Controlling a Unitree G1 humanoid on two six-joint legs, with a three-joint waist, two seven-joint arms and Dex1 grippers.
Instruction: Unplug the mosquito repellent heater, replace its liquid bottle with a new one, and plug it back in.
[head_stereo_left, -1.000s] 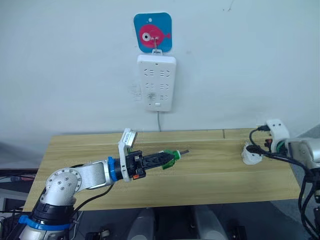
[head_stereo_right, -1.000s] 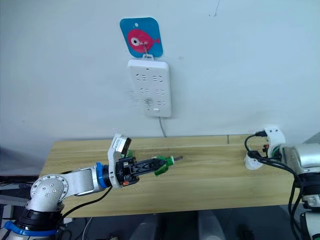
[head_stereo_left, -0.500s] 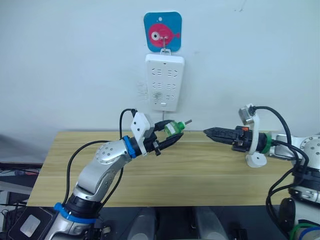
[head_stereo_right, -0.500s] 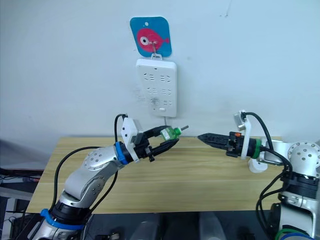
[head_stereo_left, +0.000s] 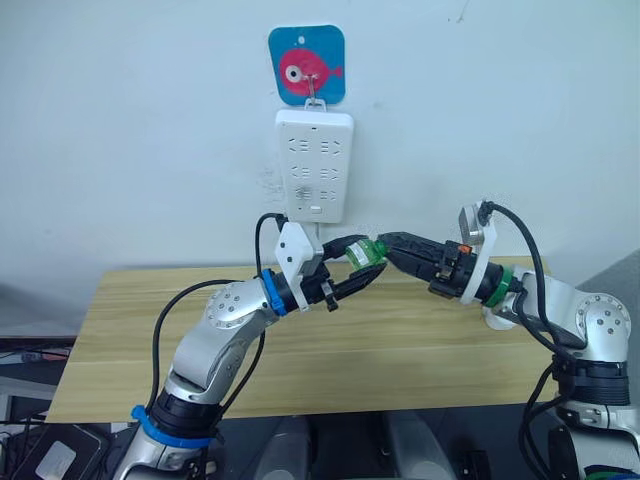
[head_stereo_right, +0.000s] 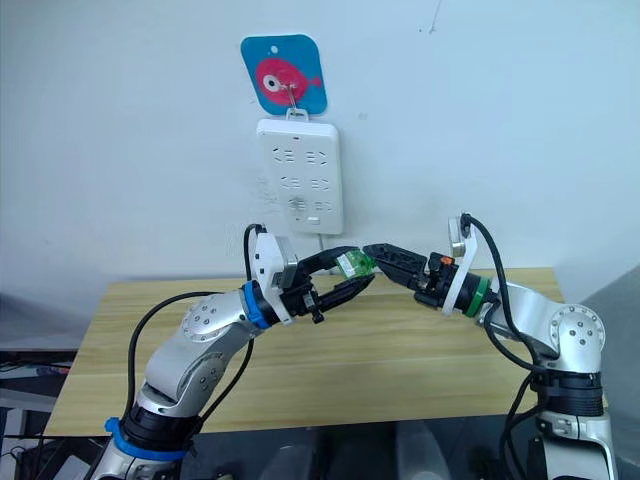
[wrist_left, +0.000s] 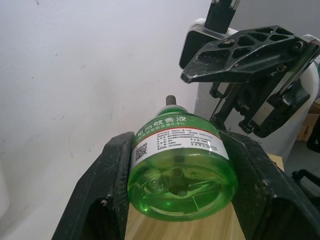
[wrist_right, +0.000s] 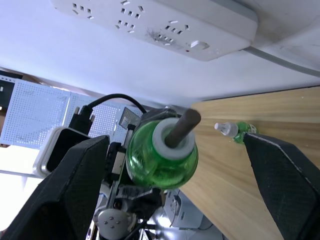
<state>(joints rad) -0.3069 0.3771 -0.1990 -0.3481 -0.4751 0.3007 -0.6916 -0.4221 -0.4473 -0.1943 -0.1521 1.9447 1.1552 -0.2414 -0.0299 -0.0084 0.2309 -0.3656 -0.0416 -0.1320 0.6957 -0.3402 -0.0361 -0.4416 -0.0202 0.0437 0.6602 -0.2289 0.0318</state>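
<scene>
My left gripper (head_stereo_left: 365, 257) is shut on a green liquid bottle (head_stereo_left: 368, 253), held in mid-air below the wall strip with its wick end pointing right. In the left wrist view the bottle (wrist_left: 182, 165) sits base-first between both fingers (wrist_left: 107, 190). My right gripper (head_stereo_left: 386, 244) is open at the wick end, with its fingers (wrist_right: 80, 190) spread wide on either side of the bottle (wrist_right: 162, 150), apart from it. The mosquito repellent heater (head_stereo_left: 497, 320) lies on the table under my right arm, mostly hidden.
A white power strip (head_stereo_left: 314, 165) hangs on the wall from a blue fish hook (head_stereo_left: 306, 65), its sockets empty. A second small green bottle (wrist_right: 234, 131) with a white cap lies on the wooden table (head_stereo_left: 400, 350). The table's right edge is close to the heater.
The left gripper has lifted the bottle slightly higher in the air. The right gripper has swung in from the far right to the bottle's wick end.
</scene>
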